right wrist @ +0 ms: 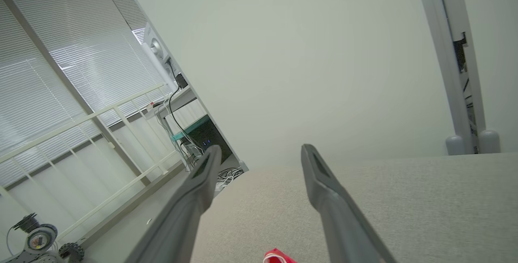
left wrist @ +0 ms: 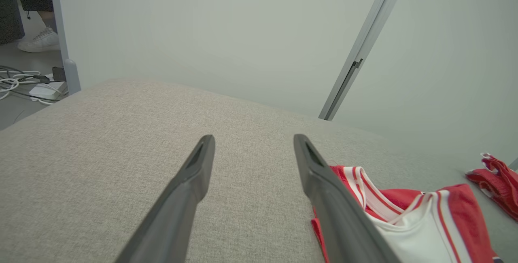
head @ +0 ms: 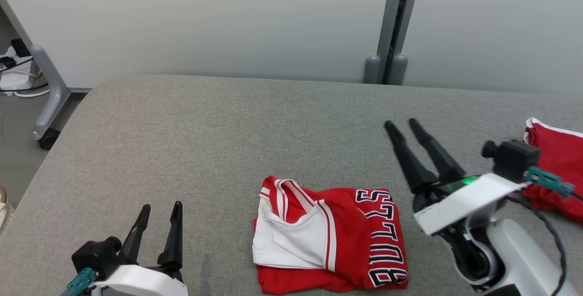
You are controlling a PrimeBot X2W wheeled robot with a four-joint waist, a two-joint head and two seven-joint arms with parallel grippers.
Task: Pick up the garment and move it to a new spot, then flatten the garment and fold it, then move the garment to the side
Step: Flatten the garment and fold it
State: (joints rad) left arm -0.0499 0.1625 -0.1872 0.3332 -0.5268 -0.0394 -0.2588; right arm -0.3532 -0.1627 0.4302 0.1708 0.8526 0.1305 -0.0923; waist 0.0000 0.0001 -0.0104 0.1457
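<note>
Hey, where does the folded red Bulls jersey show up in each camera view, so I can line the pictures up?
Head view: the folded jersey lies at the bottom centre.
Left wrist view: it fills the lower right corner.
Right wrist view: a small red scrap at the bottom edge, probably its corner.
Shared landmark: the grey wall post.

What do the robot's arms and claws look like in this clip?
Both the left claw and right claw have two long, tapering matte-black fingers on a white wrist housing. Each wrist carries a black camera block with a teal connector. A green light glows on the right wrist, and a black cable runs along its pale forearm.
</note>
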